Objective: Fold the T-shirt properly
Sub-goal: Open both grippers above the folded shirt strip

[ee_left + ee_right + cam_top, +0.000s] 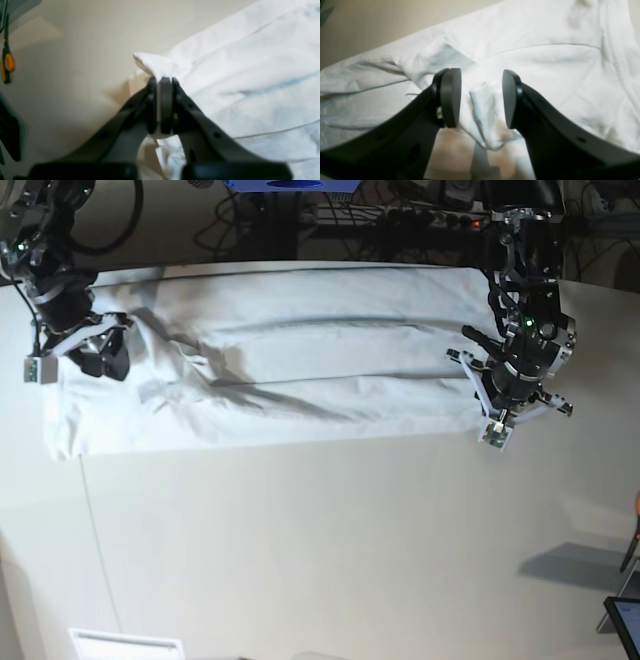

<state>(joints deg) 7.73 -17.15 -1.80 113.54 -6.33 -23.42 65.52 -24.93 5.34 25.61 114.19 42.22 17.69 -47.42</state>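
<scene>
The white T-shirt [300, 360] lies spread lengthwise along the far part of the table, wrinkled, with a fold line through its middle. At its right end my left gripper [160, 81] is shut on a pinched-up bit of the shirt's edge [152, 66]; in the base view that gripper [490, 405] sits at the cloth's right border. My right gripper [480, 97] hovers open over the shirt's left end, and a small raised ridge of fabric [480, 100] stands between its pads [450, 97] without touching them. From the base view that gripper [102, 358] is above the cloth.
Off-white tabletop [330, 550] stretches in front of the shirt. An orange-and-black tool [7, 62] hangs at the table's right side. A dark screen corner [625, 620] is at the lower right. Cables and a power strip [430, 220] lie behind the table.
</scene>
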